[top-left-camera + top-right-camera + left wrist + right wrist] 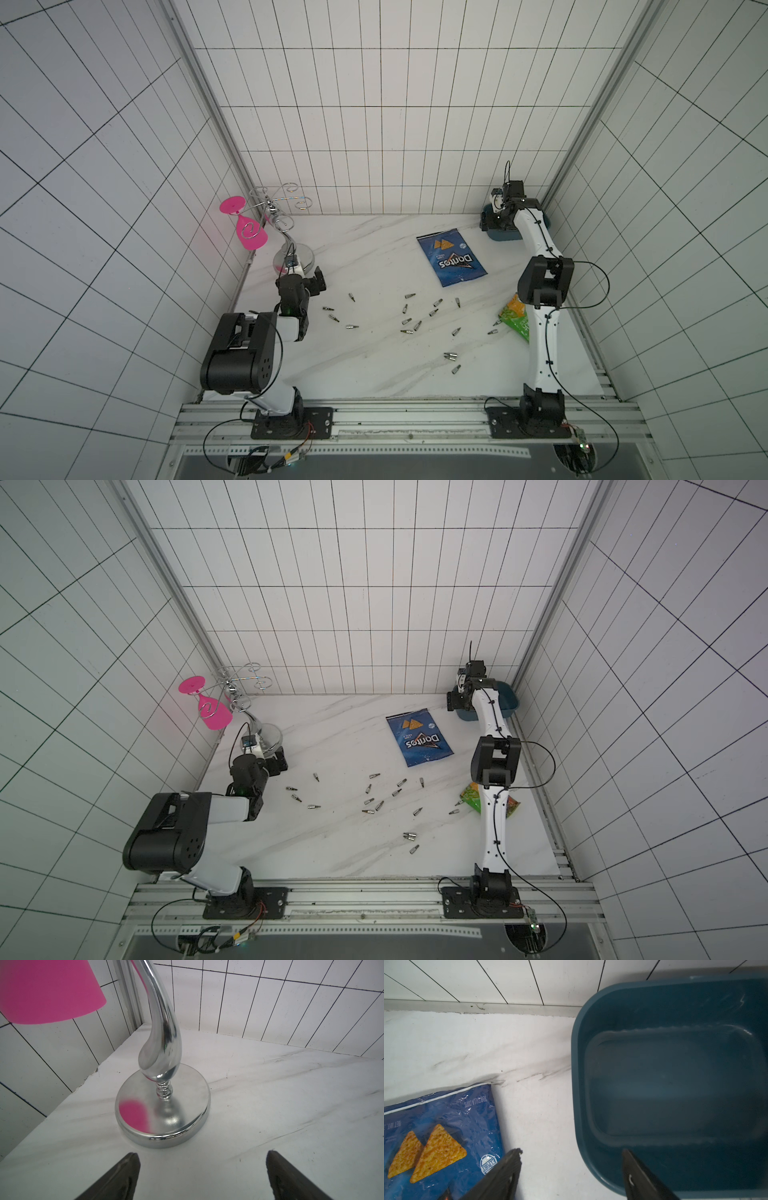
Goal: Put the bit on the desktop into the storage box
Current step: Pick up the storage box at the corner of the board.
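Finds the right fingers [508, 1167] apart and empty above the rim of the storage box [578, 1064], the left fingers [124, 1174] apart and empty beside the chrome stand [164, 1105], sees no bit on the box's visible floor, many bits [417, 326] scattered across the bench [374, 365], and so judges nearly everything left to do.

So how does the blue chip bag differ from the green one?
The blue Doritos bag lies in full view toward the back of the desktop; the green bag sits near the right edge, partly hidden under the right arm. The Doritos bag is blue with white lettering; the green bag has orange patches. Both are flat snack bags.
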`<action>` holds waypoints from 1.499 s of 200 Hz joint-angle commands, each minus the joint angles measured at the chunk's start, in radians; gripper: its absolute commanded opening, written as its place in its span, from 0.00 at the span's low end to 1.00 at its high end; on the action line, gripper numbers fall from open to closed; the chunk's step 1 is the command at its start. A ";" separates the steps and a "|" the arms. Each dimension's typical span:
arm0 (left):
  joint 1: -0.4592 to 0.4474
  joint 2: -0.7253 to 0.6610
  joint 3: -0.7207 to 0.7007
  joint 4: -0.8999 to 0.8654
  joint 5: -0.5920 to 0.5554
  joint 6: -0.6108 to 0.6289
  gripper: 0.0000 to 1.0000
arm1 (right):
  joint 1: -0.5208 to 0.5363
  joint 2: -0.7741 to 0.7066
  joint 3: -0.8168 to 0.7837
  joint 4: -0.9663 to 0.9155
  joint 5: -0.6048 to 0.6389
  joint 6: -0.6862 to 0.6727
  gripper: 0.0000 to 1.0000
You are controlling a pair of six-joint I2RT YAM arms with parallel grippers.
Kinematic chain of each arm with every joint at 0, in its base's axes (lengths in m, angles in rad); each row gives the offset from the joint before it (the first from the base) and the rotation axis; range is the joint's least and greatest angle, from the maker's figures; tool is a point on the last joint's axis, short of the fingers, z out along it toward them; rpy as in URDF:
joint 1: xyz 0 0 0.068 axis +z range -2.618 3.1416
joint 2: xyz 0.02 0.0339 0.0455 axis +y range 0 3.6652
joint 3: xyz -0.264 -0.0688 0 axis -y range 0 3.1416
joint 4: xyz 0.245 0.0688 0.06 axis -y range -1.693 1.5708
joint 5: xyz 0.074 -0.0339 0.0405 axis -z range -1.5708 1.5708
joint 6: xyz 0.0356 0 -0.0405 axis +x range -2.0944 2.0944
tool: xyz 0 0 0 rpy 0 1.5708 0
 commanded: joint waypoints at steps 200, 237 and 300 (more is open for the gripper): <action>0.001 -0.015 0.014 0.012 0.004 0.002 0.98 | 0.017 0.114 0.020 0.084 0.124 -0.058 0.35; 0.001 -0.015 0.014 0.012 0.004 0.002 0.98 | 0.020 0.113 0.019 0.079 0.136 -0.057 0.27; 0.001 -0.016 0.015 0.011 0.004 0.002 0.98 | 0.021 0.099 0.009 0.073 0.145 -0.069 0.00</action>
